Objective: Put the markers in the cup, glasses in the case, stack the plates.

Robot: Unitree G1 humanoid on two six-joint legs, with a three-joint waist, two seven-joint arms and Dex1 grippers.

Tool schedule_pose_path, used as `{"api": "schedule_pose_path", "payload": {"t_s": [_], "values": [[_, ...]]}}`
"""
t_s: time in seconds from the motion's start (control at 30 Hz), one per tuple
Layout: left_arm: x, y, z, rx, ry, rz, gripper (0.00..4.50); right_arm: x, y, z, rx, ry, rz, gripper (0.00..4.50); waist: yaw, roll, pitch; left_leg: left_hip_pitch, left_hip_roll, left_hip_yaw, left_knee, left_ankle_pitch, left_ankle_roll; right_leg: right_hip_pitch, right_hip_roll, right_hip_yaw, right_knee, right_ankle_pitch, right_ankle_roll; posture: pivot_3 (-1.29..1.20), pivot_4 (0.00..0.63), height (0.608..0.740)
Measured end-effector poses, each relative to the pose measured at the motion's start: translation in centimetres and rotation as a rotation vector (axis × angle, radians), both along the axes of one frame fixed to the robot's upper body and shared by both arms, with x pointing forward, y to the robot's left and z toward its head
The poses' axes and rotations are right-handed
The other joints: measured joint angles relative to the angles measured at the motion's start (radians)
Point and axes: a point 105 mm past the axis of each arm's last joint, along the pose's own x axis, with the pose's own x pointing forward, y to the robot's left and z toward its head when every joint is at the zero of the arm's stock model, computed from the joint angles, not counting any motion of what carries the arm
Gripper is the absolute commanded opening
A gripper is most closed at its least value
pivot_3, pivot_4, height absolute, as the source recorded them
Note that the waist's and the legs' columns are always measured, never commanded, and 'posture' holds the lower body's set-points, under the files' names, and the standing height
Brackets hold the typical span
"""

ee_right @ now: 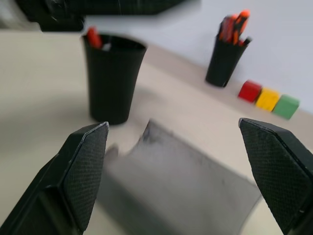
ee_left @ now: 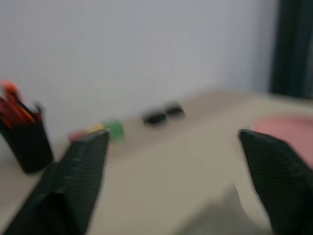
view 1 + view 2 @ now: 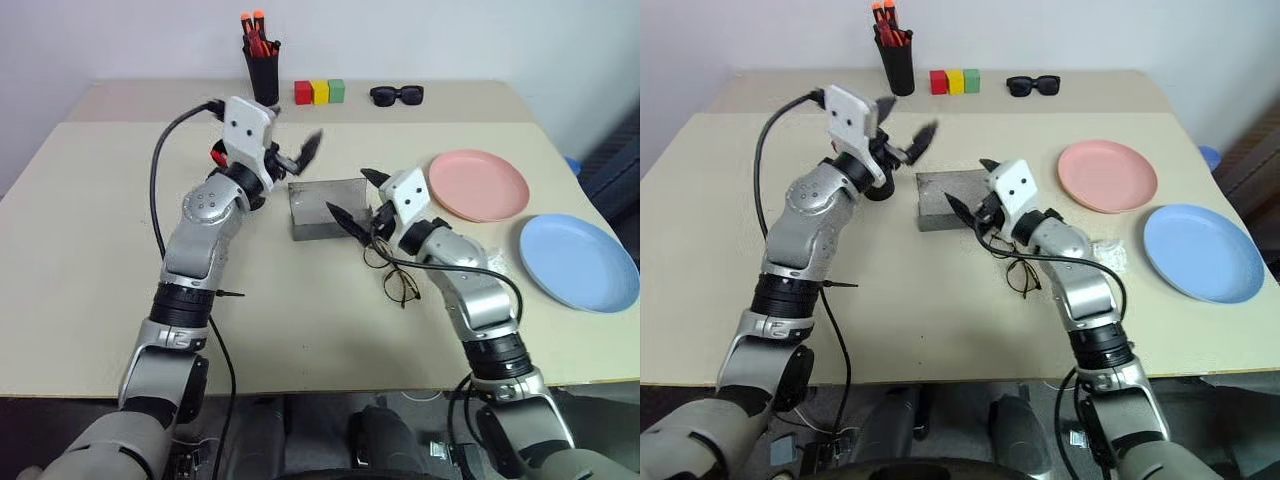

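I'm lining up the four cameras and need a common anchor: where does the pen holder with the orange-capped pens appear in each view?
Left eye: pen holder, at the table's far edge, top centre-left.
Right eye: top, left of centre.
Left wrist: far left.
Right wrist: upper right.
Shared landmark: the coloured blocks, beside the holder in every view.

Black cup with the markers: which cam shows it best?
Right wrist view. The cup stands whole and close beyond the case, with a red marker tip at its rim. In both eye views the left arm hides nearly all of it, leaving a dark sliver. The left wrist view looks past it.
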Motion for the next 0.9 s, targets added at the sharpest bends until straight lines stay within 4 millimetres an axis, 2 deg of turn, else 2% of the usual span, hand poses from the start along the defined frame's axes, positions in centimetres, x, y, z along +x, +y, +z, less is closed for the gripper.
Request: {"api": "schedule_pose_path", "payload": {"t_s": [0.07, 0.13, 0.3, 0.4, 0.53, 0.63, 0.87, 0.9], "values": [[-0.1, -0.3, -2.6, 0.067, 0.15, -0.044, 4.45, -0.7, -1.5, -0.8, -0.074, 0.039, 0.027, 4.37, 0.001, 0.0, 0.0, 0.0, 0.0, 0.0, 0.001, 0.0, 0.001, 0.0, 0.0, 0.0, 0.0, 0.0, 0.0, 0.0, 0.15, 0.74], [0.1, -0.9, -4.4, 0.102, 0.257, -0.082, 4.45, -1.3, -2.5, -1.1, -0.113, 0.067, 0.042, 4.37, 0.003, 0.0, 0.0, 0.0, 0.0, -0.001, 0.001, 0.0, 0.001, 0.0, 0.0, 0.0, 0.0, 0.0, 0.0, 0.0, 0.15, 0.74], [0.5, -2.3, -5.6, 0.24, 0.313, -0.196, 4.45, -2.6, -4.3, -2.5, -0.156, 0.136, 0.044, 4.37, 0.008, 0.0, 0.0, 0.0, 0.0, 0.0, 0.001, -0.001, 0.002, 0.001, 0.0, 0.0, -0.001, 0.0, 0.0, 0.0, 0.15, 0.74], [0.5, -2.8, -7.7, 0.353, 0.347, -0.261, 4.45, -3.3, -5.0, -3.5, -0.171, 0.166, 0.03, 4.37, 0.008, 0.0, 0.0, -0.001, 0.0, 0.001, 0.001, -0.001, 0.002, 0.0, -0.001, 0.0, -0.001, 0.0, 0.0, 0.0, 0.15, 0.74], [0.9, -3.2, -9.5, 0.452, 0.38, -0.31, 4.45, -4.0, -5.3, -3.5, -0.167, 0.163, 0.012, 4.37, 0.009, 0.0, 0.0, -0.001, 0.0, 0.001, 0.002, -0.001, 0.002, 0.0, -0.001, 0.0, -0.001, 0.0, 0.0, 0.0, 0.15, 0.74], [1.0, -3.4, -10.1, 0.487, 0.382, -0.344, 3.58, -4.5, -5.4, -3.8, -0.165, 0.176, -0.001, 4.37, 0.009, 0.0, 0.0, -0.001, 0.0, 0.0, 0.002, -0.001, 0.002, 0.0, -0.001, 0.0, -0.002, 0.0, 0.0, 0.0, 0.15, 0.74], [0.6, -3.9, -10.1, 0.494, 0.356, -0.416, 0.02, -5.1, -5.5, -3.8, -0.163, 0.174, -0.019, 4.37, 0.009, 0.0, 0.0, -0.001, 0.0, 0.0, 0.002, -0.001, 0.002, 0.0, -0.001, 0.0, -0.001, 0.0, 0.0, 0.0, 0.15, 0.74], [0.6, -3.8, -10.1, 0.492, 0.353, -0.418, 0.02, -5.1, -5.5, -3.8, -0.163, 0.176, -0.02, 4.37, 0.009, 0.0, 0.0, -0.001, 0.0, 0.0, 0.002, -0.001, 0.002, 0.0, -0.001, 0.0, -0.001, 0.0, 0.0, 0.0, 0.15, 0.74]]}}
